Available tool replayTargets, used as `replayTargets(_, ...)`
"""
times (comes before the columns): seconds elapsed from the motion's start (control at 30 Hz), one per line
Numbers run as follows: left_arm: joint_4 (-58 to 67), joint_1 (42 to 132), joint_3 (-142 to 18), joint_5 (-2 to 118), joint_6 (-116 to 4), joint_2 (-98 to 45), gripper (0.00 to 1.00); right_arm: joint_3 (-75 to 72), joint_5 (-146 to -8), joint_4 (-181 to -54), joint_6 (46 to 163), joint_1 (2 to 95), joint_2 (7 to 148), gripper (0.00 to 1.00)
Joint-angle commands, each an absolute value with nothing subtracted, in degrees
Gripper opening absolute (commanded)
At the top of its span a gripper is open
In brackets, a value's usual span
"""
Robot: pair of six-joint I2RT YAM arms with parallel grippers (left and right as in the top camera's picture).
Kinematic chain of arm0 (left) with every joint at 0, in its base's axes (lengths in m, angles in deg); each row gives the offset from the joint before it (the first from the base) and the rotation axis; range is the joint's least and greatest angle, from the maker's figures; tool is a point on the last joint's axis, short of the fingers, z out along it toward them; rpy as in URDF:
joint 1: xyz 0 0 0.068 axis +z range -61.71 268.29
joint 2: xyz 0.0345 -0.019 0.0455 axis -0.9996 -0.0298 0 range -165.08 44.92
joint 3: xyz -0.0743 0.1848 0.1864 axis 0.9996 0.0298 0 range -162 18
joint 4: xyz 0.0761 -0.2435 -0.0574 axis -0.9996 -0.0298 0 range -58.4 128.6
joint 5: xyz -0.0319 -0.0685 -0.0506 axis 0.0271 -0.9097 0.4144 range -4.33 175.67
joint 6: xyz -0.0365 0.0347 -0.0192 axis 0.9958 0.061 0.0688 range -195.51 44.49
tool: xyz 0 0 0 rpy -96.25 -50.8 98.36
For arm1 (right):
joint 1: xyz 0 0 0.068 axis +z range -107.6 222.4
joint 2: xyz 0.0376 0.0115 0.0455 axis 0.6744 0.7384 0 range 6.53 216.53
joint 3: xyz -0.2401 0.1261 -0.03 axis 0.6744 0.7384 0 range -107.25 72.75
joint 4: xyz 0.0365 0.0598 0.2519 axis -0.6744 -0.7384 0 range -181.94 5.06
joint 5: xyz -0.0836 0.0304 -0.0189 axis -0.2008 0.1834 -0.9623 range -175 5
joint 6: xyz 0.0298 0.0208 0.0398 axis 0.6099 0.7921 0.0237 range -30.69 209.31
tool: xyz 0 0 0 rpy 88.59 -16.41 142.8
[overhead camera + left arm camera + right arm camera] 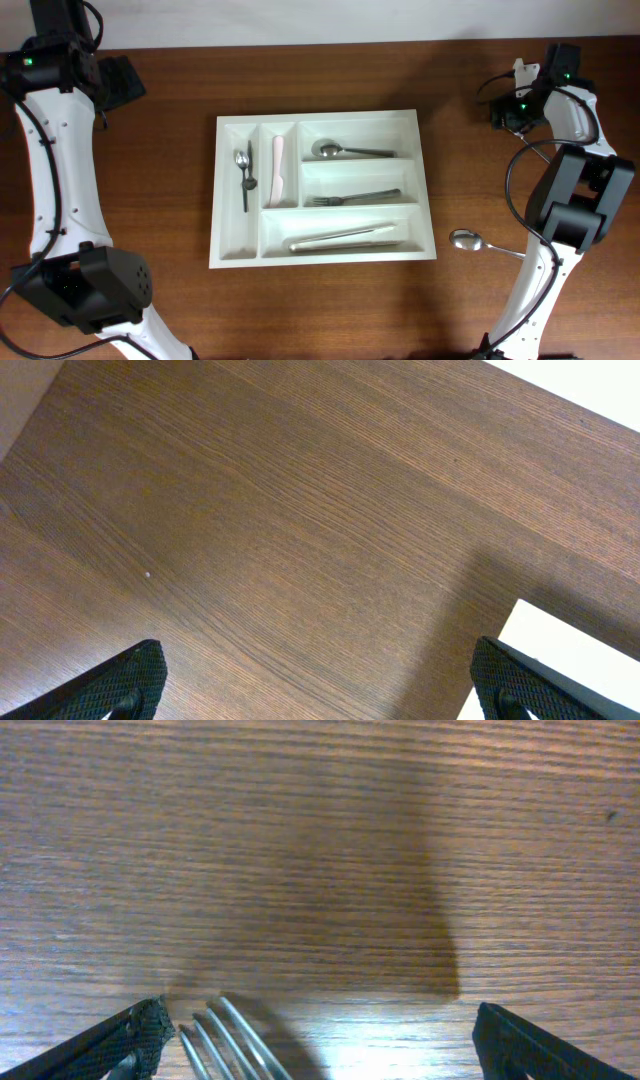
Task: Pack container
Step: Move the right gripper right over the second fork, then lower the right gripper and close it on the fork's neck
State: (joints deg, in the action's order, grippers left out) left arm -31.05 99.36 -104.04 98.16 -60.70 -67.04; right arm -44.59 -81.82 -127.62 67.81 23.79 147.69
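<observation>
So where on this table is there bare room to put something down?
Bare wood lies between the left arm and the cutlery tray's left wall, and in the strip of table beside the tray's long compartment. Right of the tray is crowded: a spoon lies by the right arm, a fork under the right gripper.

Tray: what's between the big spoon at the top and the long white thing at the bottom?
A fork lies there, in the tray, seen from overhead.
</observation>
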Motion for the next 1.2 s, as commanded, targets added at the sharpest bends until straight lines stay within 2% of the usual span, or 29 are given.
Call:
replayTargets(0.0,-31.1,99.4,-104.5,98.6,-60.6,-66.8,0.99,-46.2,-79.4,-128.1,67.3,24.0,147.7,0.99)
replayTargets(0.97,-31.1,99.4,-104.5,98.6,-60.6,-66.8,0.99,-49.4,-79.2,-143.4,68.8,21.1,147.7,1.0)
replayTargets(1.0,-31.1,99.4,-104.5,98.6,-60.6,-66.8,0.99,-49.4,-79.1,-143.5,68.8,20.8,147.7,0.98)
replayTargets(1.1,-31.1,99.4,-104.5,98.6,-60.6,-66.8,0.99,-49.4,-78.5,-143.9,68.8,19.9,147.7,0.85)
replayTargets(1.17,-31.1,99.4,-104.5,98.6,-60.6,-66.8,0.99,-49.4,-77.6,-144.1,68.8,19.5,147.7,0.83)
